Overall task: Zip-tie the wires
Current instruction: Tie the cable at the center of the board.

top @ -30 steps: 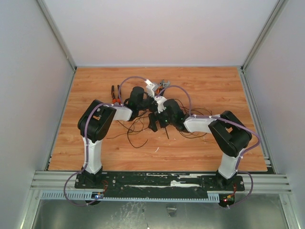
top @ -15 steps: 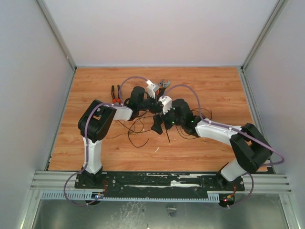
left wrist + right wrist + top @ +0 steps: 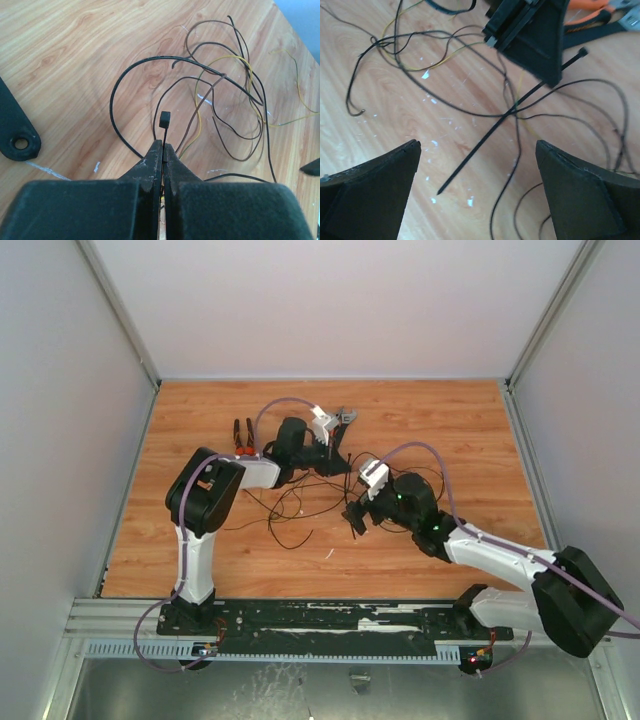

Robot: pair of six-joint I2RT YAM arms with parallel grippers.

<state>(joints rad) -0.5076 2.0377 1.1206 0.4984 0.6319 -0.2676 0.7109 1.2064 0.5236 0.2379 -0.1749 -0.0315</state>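
Black plastic is the thing to watch here: the zip tie (image 3: 164,120) is pinched tight in the left gripper (image 3: 163,146), and its little square head pokes up past the fingertips. I think it is held like this so its long tail stays free to go around the wires (image 3: 290,502). The wires lie in a loose, messy heap on the wooden table (image 3: 450,420), near the middle and a bit to the left. The right gripper (image 3: 477,145) is spread wide and holds nothing. It hovers by the heap, maybe to catch the tail. The left wrist view shows the pinch and the head up close, but not the tail. The right wrist view shows the whole strip slanting across the wires, with its pointed end free. The top view shows both arms, and the pliers (image 3: 243,435) near the far edge.
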